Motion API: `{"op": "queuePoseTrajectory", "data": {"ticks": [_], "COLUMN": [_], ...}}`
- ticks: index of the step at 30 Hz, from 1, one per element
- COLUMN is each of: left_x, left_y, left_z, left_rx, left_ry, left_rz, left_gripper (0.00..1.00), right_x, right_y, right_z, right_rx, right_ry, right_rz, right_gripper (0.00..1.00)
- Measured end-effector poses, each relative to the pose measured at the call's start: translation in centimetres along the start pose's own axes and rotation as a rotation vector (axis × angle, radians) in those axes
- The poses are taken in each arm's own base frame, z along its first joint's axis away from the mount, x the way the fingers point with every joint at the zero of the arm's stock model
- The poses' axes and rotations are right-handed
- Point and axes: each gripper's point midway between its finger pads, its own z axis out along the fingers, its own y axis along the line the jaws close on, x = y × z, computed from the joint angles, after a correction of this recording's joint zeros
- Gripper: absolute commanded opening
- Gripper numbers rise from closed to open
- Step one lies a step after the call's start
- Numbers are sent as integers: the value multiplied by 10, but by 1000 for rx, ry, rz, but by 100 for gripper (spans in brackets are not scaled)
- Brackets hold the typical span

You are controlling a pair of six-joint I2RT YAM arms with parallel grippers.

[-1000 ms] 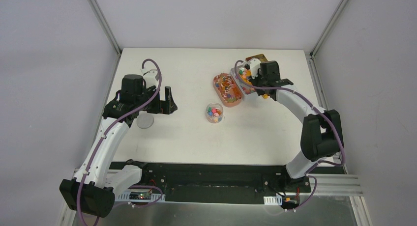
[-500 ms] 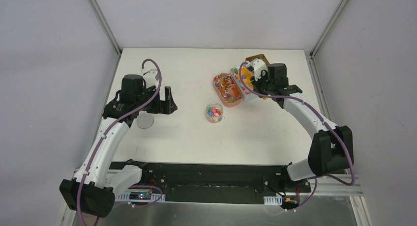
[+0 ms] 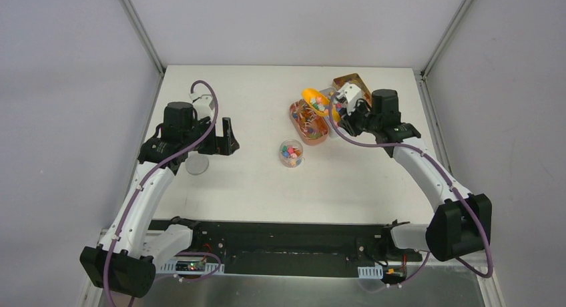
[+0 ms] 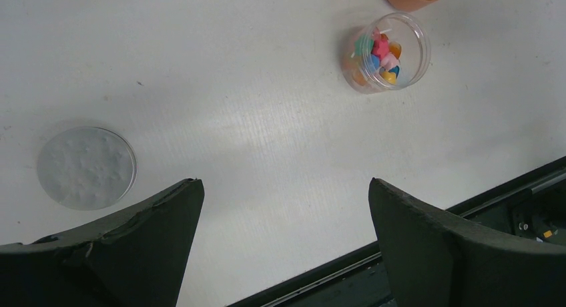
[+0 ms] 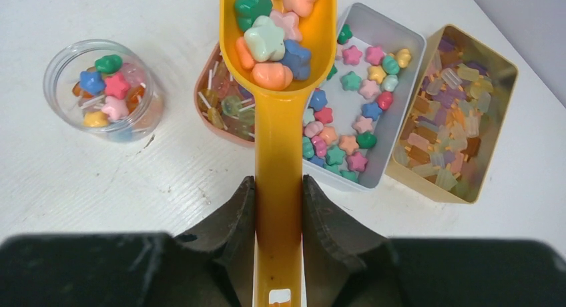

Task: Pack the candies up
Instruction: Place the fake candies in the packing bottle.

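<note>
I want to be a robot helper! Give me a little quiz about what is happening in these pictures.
1. True or false: the right hand grips a scoop loaded with candies.
2. Fill the gap: the round clear jar stands on the table with no ____ on it.
3. Pick one. The left hand is: A) shut on the jar, B) open, holding nothing, C) holding the scoop.

Key:
1. True.
2. Lid; it lies flat on the table near the left hand.
3. B.
</note>
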Motion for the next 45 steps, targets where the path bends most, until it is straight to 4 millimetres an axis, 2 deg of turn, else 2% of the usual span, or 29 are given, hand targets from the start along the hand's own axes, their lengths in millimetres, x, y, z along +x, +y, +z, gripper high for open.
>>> {"op": "queuePoseTrajectory", "data": {"ticks": [10,20,25,36,40,45], "left_x": [-3,-4,-4,-4,-4,-4], "left_y": [2,2,2,4,5,5], "left_z": [-5,-7,-7,-7,-7,-7], "left_rx": [-17,-20,-22,-30,-36,-38], "left_ry": [-25,-34,-35,-36,-38,-38], "left_rz": [6,8,8,8,8,8], "left_gripper": [99,99,99,99,99,99], "right_x": [16,-5,2,24,28,23], "right_y": [30,60,72,71,71,69], "right_z": [-8,-31,-33,-26,-27,-26], "right_rx": [-142,-237,-272,-267,-263,-244], "right_ry": [89,195,273,484,523,546], "right_rz": [-119,-419,-532,-682,-716,-756], "right_gripper": [0,0,0,0,0,0]}}
